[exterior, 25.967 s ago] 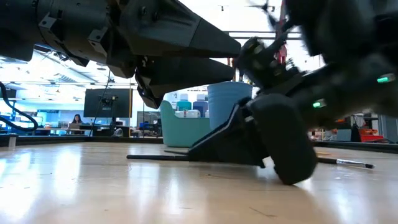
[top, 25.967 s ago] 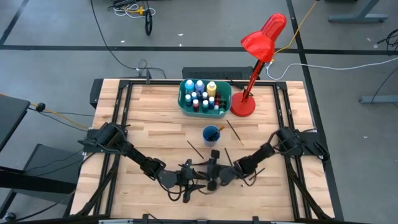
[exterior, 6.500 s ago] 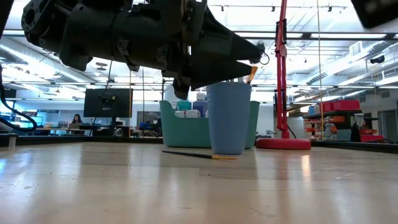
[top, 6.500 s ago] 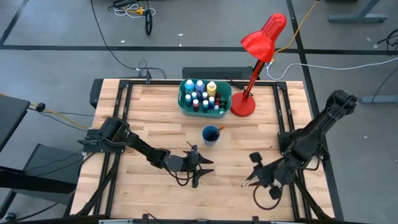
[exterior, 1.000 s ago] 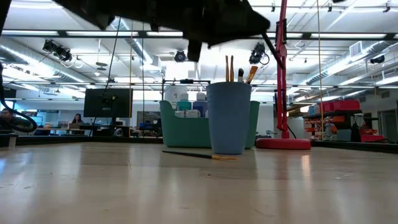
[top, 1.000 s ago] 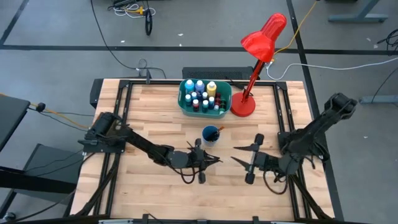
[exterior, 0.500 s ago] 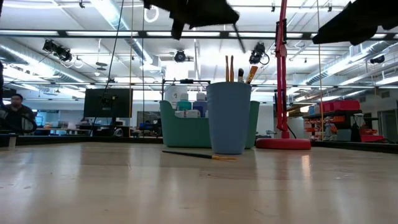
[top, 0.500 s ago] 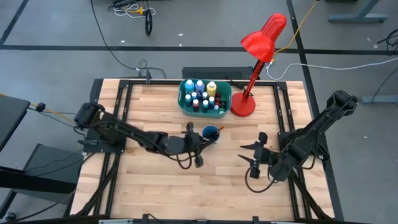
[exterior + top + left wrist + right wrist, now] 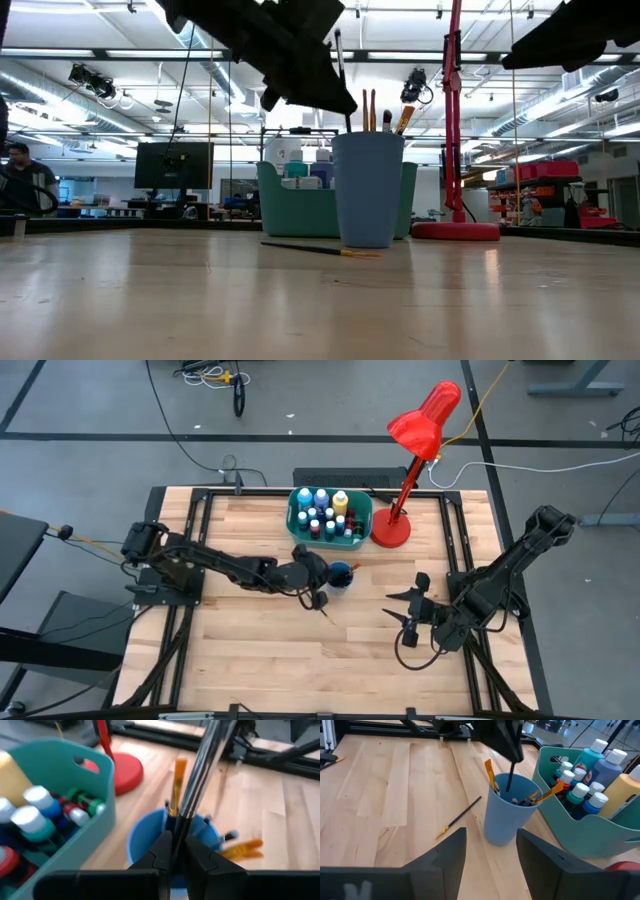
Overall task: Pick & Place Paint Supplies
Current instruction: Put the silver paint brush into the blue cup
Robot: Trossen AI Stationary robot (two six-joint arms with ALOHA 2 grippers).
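The wooden plank table point(image 9: 250, 630) carries a rigid teal tub point(image 9: 297, 525) of smooth, capped paint bottles point(image 9: 322, 512) just behind the blue cup point(image 9: 340, 574). Beside the cup, the left tool point(image 9: 177, 851) is pinched tight on 1 thin dark brush point(image 9: 200, 767), its tip over the cup's mouth — lower it straight, clear of the brushes inside, then release. Another brush point(image 9: 459, 816) lies in front of the cup. The right tool point(image 9: 490, 855) waits well right of the cup, fingers spread, empty.
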